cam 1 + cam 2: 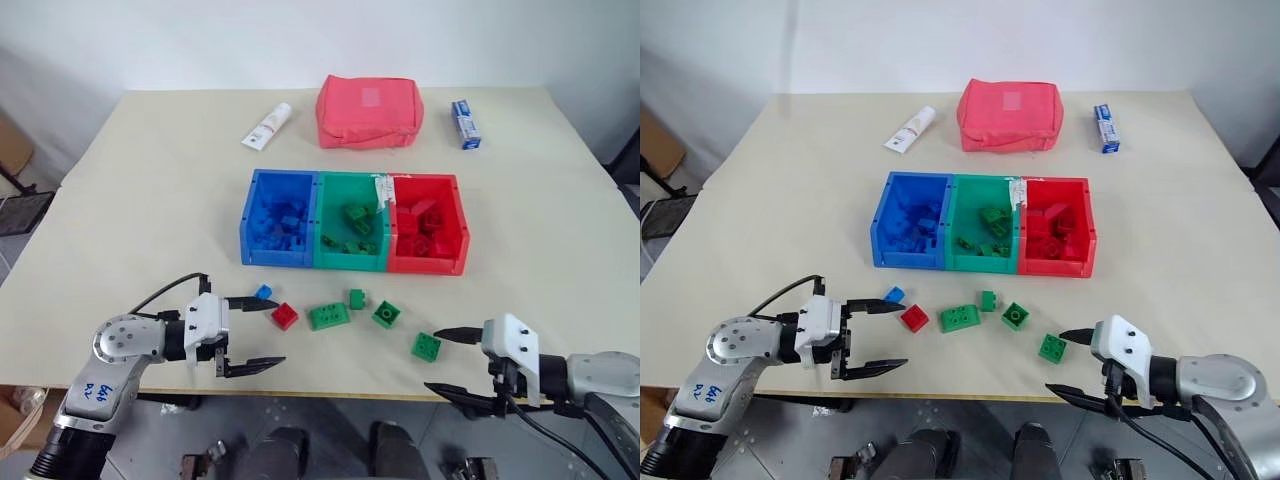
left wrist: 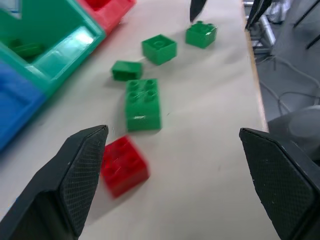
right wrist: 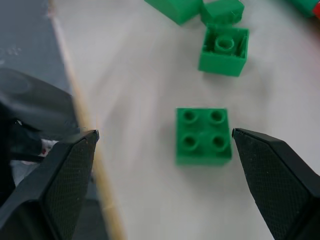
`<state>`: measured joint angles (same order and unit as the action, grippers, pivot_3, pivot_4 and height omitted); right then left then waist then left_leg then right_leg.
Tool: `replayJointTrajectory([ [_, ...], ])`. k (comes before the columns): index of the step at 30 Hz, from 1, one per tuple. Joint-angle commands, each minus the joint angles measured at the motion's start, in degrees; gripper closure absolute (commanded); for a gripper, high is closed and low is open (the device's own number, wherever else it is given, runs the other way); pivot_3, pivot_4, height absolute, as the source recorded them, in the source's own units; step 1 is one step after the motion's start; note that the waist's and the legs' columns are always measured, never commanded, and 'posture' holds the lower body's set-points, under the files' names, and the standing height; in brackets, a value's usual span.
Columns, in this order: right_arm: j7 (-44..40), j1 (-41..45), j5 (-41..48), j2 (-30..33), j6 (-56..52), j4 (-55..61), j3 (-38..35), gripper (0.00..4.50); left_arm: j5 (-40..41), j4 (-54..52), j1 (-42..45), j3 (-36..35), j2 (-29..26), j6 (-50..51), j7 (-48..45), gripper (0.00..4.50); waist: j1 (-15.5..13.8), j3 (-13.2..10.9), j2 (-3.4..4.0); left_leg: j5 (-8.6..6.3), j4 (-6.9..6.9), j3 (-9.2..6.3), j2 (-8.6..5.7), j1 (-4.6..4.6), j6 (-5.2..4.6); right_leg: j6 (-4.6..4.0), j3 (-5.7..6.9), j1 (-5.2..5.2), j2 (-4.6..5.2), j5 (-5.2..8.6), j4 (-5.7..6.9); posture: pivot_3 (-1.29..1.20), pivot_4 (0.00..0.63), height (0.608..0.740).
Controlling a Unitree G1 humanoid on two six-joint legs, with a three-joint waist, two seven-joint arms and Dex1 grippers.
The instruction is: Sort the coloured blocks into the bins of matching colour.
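Observation:
Three joined bins stand mid-table: blue (image 1: 275,256), green (image 1: 350,261) and red (image 1: 425,264), each holding blocks of its own colour. Loose blocks lie in front of them: a blue one (image 1: 263,293), a red one (image 1: 285,316), a long green one (image 1: 329,316), a small green one (image 1: 357,298), another green one (image 1: 386,314) and a green square one (image 1: 426,346). My left gripper (image 1: 280,331) is open and empty, pointing right, with its far finger beside the blue block. My right gripper (image 1: 432,361) is open and empty at the table's front edge, just short of the green square block (image 3: 203,136).
At the back of the table lie a red fabric pouch (image 1: 369,110), a white tube (image 1: 267,126) and a blue-and-white carton (image 1: 465,124). The table's front edge (image 1: 330,397) runs just under both grippers. Bare tabletop stretches to the left and right of the bins.

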<state>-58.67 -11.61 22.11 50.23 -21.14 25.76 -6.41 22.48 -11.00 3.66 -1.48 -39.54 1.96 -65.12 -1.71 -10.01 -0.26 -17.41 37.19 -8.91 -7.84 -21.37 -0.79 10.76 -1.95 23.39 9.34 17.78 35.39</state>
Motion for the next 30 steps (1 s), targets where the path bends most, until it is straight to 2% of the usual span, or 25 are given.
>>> replayJointTrajectory([
  [1, 2.05, 2.69, -3.8, -2.27, 2.05, -3.85, 4.17, 0.4, 1.35, -1.08, 0.78, -0.96, -0.93, -0.81, -1.36, 0.0, 0.15, 0.01, -0.03, -0.02, -0.01, 0.0, 0.0, 0.0, -0.02, -0.01, 0.0, -0.01, 0.0, 0.0, -0.02, 0.0, 0.15, 0.74],
  [2, 2.09, 3.32, -4.41, -2.63, 2.69, -4.75, 4.77, 0.63, 1.29, -1.13, 1.0, -1.1, -0.93, -0.92, -1.42, 0.0, 0.2, 0.02, -0.04, -0.05, 0.01, 0.02, 0.0, 0.0, -0.02, -0.02, -0.01, -0.01, -0.01, 0.0, -0.03, 0.0, 0.15, 0.74],
  [9, 1.83, 5.84, -4.32, -3.55, 5.7, -7.3, 4.29, 3.0, 0.73, -0.28, 1.36, -1.68, -0.04, -1.52, -0.12, 0.0, 0.32, 0.06, -0.12, -0.07, -0.01, 0.05, 0.05, 0.06, 0.0, -0.03, -0.01, -0.03, -0.06, -0.01, -0.03, 0.0, 0.15, 0.74],
  [12, 1.64, 8.82, 2.94, -4.33, -0.69, -4.62, 1.68, 3.03, 0.88, 0.17, 1.89, -2.95, 1.94, -1.97, 3.25, 0.0, 0.39, 0.05, -0.14, -0.07, 0.01, 0.06, 0.05, 0.06, 0.0, -0.04, -0.02, -0.03, -0.06, -0.01, -0.03, 0.0, 0.15, 0.74],
  [14, 5.96, 16.82, 8.26, -7.03, -6.61, -3.06, 0.2, 3.03, 2.52, 0.67, 2.27, -5.39, 3.13, 0.2, 6.65, 0.0, 0.62, 0.03, -0.16, -0.07, 0.01, 0.07, 0.08, 0.06, 0.0, -0.04, -0.03, -0.03, -0.07, -0.01, -0.03, 0.0, 0.15, 0.74],
  [16, 9.59, 25.2, 9.89, -9.66, -10.52, -4.19, 0.63, 3.03, 3.09, 1.4, 2.6, -7.07, 3.94, 1.39, 8.92, 0.0, 1.4, 0.0, -0.19, -0.07, 0.05, 0.22, 0.23, 0.06, 0.09, -0.07, 0.01, 0.02, -0.16, -0.06, -0.02, 0.0, 0.15, 0.74],
  [21, 16.57, 43.94, 7.19, -16.68, -17.11, -14.06, 5.56, 3.03, 3.78, 1.53, 0.7, -9.02, 3.63, 3.06, 9.85, 0.0, 1.75, 0.03, -0.23, -0.23, -0.03, 0.11, 0.85, 0.07, 0.48, -0.67, 0.09, 0.15, -0.85, -0.23, -0.05, 0.0, 0.15, 0.74],
  [27, 16.54, 56.74, -1.15, -23.87, -12.53, -28.99, 13.7, 3.03, 2.9, 2.86, -2.41, -11.55, 0.66, 1.3, 7.89, 0.0, 2.39, 0.02, -0.22, -0.3, -0.13, 0.21, 0.9, -0.01, 0.46, -0.8, 0.09, 0.35, -0.85, -0.19, 0.16, 0.0, 0.15, 0.74],
  [28, 15.49, 57.2, -0.96, -24.13, -13.26, -29.88, 13.92, 2.3, 3.06, 2.93, -2.34, -11.93, 0.35, 1.28, 7.85, 0.0, 2.38, 0.02, -0.22, -0.3, -0.12, 0.21, 0.88, -0.02, 0.46, -0.8, 0.09, 0.35, -0.84, -0.19, 0.17, 0.0, 0.15, 0.74],
  [30, 14.23, 57.35, -1.78, -23.96, -11.03, -30.28, 13.77, 1.72, 3.11, 3.16, -1.94, -12.17, 0.08, 1.27, 8.01, 0.0, 1.85, 0.02, -0.22, -0.3, -0.1, 0.12, 0.88, -0.03, 0.46, -0.81, 0.14, 0.33, -0.85, -0.2, 0.17, 0.0, 0.15, 0.74],
])
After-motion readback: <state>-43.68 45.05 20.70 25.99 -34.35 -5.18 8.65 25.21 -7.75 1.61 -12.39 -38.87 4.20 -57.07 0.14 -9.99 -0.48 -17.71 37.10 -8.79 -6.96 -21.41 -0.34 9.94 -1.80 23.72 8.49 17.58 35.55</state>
